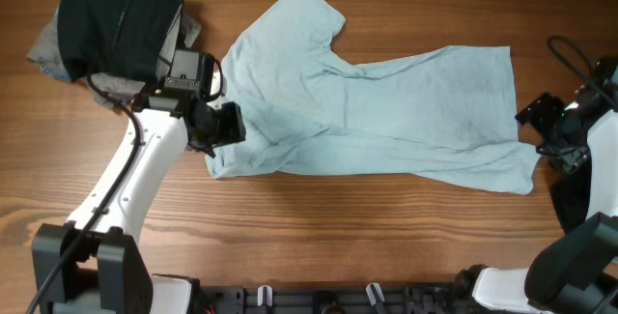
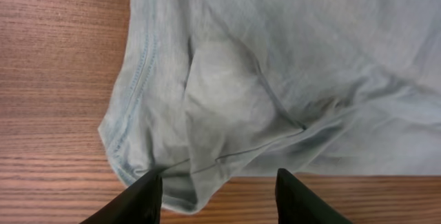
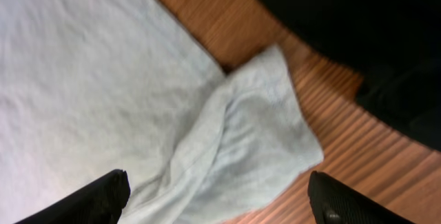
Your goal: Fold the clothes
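Over T-shirt [image 1: 386, 101] corners | left pincer [image 2: 219, 174] parted, gripping nothing | right pincer [image 3: 217, 176] wide apart, gripping nothing

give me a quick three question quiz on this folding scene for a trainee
1. True or false: the black garment lies on top of the pale blue T-shirt.
2. The left tool and right tool are: A both open, B both shut, C only the left shut.
3. Fill in: the T-shirt lies on a ___ table.
Key: 1 false; 2 A; 3 wooden.
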Controlling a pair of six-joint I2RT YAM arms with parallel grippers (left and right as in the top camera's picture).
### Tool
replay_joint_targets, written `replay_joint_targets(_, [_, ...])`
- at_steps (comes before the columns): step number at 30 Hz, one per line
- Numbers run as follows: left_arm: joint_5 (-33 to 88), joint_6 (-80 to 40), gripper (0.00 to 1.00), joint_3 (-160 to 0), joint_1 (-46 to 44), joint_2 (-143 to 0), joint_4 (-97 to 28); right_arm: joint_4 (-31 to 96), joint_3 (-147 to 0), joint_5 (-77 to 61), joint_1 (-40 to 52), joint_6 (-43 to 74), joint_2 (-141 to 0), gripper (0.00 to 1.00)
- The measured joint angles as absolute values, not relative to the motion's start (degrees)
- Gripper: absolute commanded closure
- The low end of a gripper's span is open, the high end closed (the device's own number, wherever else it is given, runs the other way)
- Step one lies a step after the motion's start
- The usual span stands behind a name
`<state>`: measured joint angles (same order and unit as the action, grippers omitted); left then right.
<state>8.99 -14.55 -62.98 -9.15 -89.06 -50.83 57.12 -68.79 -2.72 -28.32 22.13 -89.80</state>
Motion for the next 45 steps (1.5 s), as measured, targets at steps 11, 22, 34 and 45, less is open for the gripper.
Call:
replay_joint_targets(11, [12.58, -7.51, 0.73, -58.67, -9.15, -97.03, -48.71, 59.88, -66.59, -5.15, -28.32, 19.81, -89.84, 0.14])
replay_joint_targets(22, [7.01, -7.55, 0.96, -62.19, -3.57, -99.07, -55.96, 58.67, -64.51, -5.15, -28.32, 19.62, -89.84, 0.15])
replay_joint_targets(34, [2.61, -11.27, 0.96, -62.87, 4.36, -98.13, -55.2, 55.37, -57.6, -5.74, -28.32, 17.02, -89.86, 0.15])
replay_joint_targets(45, [-0.67, -15.7, 0.96, -62.87, 6.7, -98.13, -55.72, 46.89, -55.2, -10.96, -28.32, 15.7, -89.93, 0.25])
